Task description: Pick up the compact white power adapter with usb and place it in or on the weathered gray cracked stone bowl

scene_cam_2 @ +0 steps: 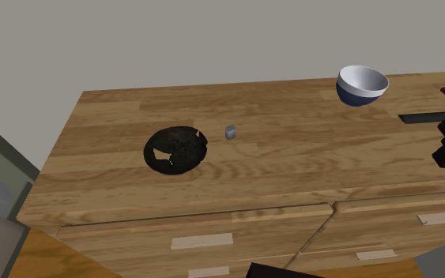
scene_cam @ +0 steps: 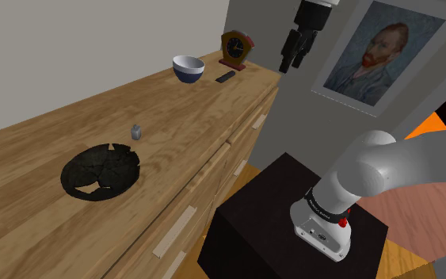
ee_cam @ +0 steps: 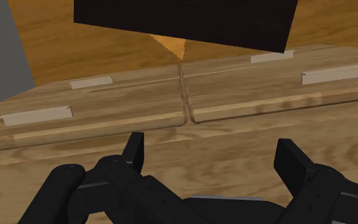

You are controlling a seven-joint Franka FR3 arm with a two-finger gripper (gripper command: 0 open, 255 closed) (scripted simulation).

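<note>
Wooden dresser (scene_cam: 39, 150) top. Nearest, we see the dark cracked bowl (scene_cam: 101, 170). Just beyond it, not touching, stands the adapter (scene_cam: 136, 132), a small grey upright block. Farther off, the gripper (scene_cam: 291, 63) hangs empty, fingers spread.

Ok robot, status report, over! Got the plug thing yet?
Gripper open, empty, above dresser front edge. Adapter on dresser beside dark cracked bowl, apart. Blue bowl well aside.

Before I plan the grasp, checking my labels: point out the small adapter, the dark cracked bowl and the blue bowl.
small adapter (scene_cam: 136, 131): shoulder view, grey body.
dark cracked bowl (scene_cam: 94, 170): shoulder view, bare inner floor.
blue bowl (scene_cam_2: 360, 96): second exterior view, blue outer wall.
</note>
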